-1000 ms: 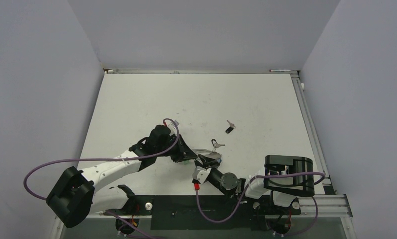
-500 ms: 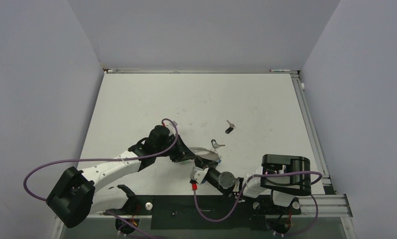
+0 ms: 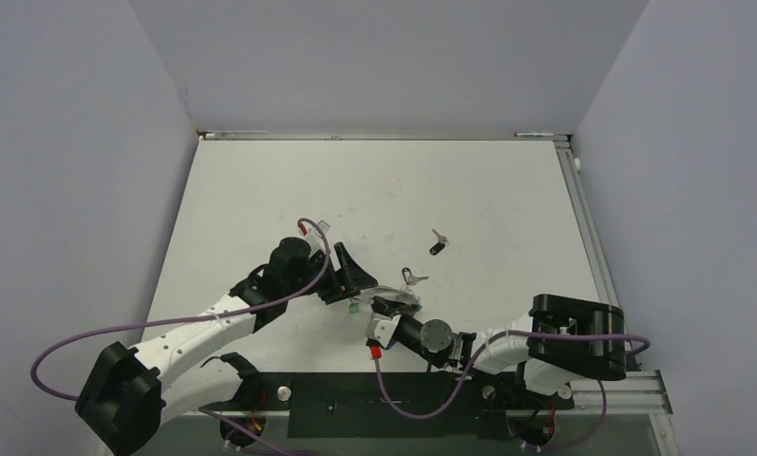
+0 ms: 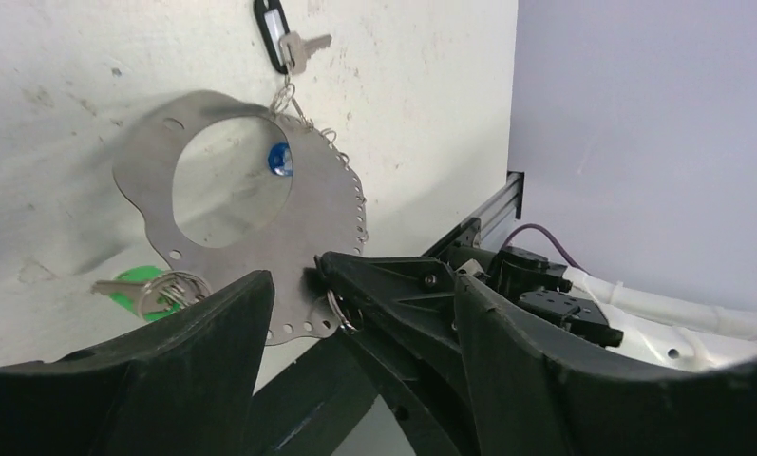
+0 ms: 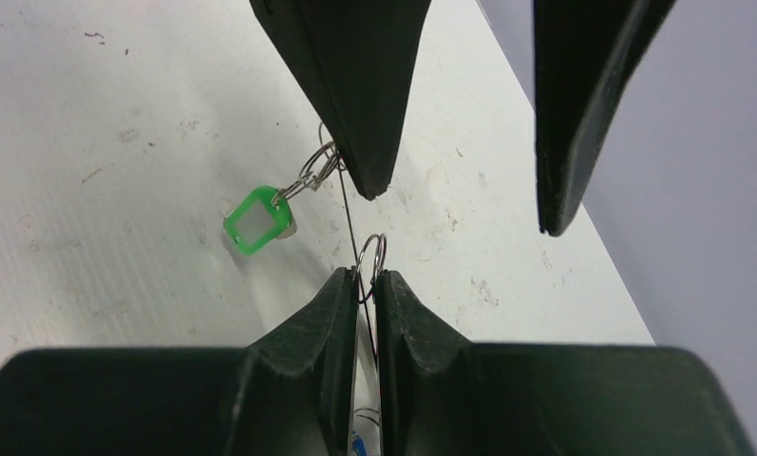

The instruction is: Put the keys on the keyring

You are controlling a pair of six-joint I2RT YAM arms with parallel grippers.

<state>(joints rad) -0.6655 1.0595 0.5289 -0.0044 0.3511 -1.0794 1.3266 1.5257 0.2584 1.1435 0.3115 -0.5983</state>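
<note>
The keyring (image 4: 341,204) is a flat grey metal ring with a big hole and small holes along its rim. My right gripper (image 5: 360,276) is shut on its edge, which looks like a thin line in the right wrist view. My left gripper (image 4: 360,285) stands open, its fingers (image 5: 365,142) astride the right fingertips and holding nothing. A green-tagged key (image 4: 139,287) lies at the keyring's rim with its small split ring (image 5: 322,167); I cannot tell whether it is threaded. A black-tagged key (image 4: 277,40) hangs at the far rim. A blue tag (image 4: 279,158) shows through the hole.
One loose key with a black head (image 3: 438,245) lies on the white table (image 3: 260,190), right of and beyond both grippers. Grey walls enclose the table on three sides. A metal rail (image 3: 593,256) runs down the right edge.
My left gripper has opened and drawn back a little, letting go of the keyring. My right gripper closed on the keyring's edge and has stayed where it was.
</note>
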